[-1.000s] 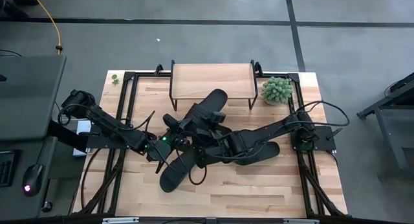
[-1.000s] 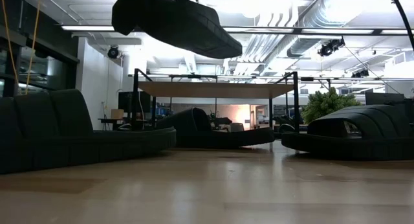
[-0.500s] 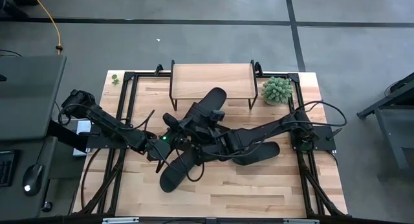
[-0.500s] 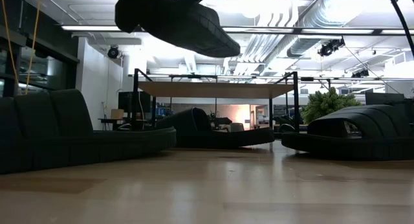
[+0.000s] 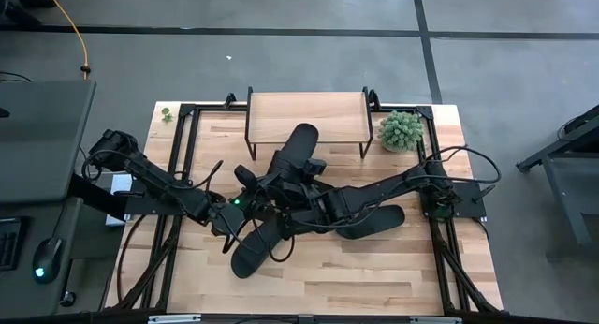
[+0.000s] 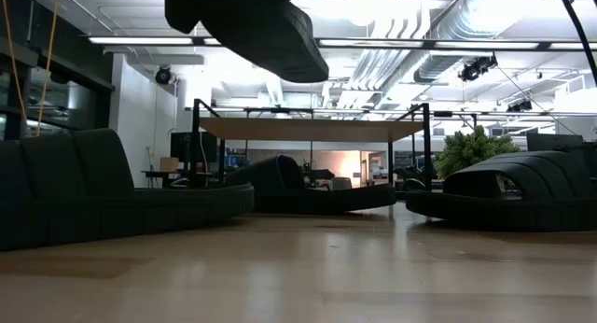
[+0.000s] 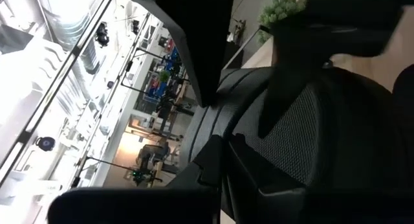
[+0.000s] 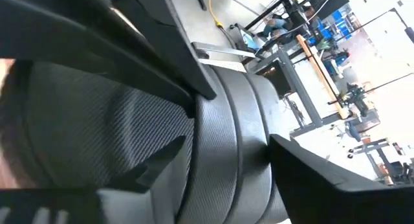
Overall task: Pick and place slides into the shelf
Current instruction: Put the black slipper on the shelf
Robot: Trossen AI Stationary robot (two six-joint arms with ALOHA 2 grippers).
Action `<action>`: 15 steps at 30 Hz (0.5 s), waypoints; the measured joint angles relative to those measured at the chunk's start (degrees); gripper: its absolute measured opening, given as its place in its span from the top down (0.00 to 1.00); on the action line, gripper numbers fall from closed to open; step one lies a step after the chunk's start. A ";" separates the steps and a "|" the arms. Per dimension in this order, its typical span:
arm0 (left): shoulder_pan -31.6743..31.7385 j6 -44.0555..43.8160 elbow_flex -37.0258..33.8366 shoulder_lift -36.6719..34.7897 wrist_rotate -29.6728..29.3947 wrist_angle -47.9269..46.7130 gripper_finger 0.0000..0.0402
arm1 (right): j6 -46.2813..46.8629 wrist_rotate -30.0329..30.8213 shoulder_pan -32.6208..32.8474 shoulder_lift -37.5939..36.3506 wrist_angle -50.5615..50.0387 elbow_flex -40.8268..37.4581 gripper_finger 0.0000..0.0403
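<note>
Slide [image 5: 298, 148] hangs clear above the worktop [image 5: 374, 268], gripped by the closed left jaw, the right still closing, its toe at the shelf's [image 5: 307, 116] front edge; open room beneath.

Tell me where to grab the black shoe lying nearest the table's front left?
Take the black ribbed-strap slide by its wide strap, coming down from above. Its sole lies flat and the strap arches up, probably leaving a gap to pinch.
</note>
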 joint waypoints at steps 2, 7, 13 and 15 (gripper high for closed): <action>0.00 -0.03 0.00 0.00 0.19 -0.29 1.00 | 0.60 0.15 -0.04 -0.01 -0.01 0.00 0.59; -0.10 -0.08 0.00 0.00 0.19 -0.39 1.00 | 0.56 -1.08 -0.12 -0.01 -0.25 0.00 0.76; -0.11 -0.27 0.00 0.00 0.17 -0.17 1.00 | 0.54 -1.89 -0.15 -0.01 -0.27 0.00 0.94; -0.13 -0.28 0.00 0.00 0.18 -0.06 1.00 | 0.61 -2.57 -0.17 -0.01 -0.28 0.00 0.98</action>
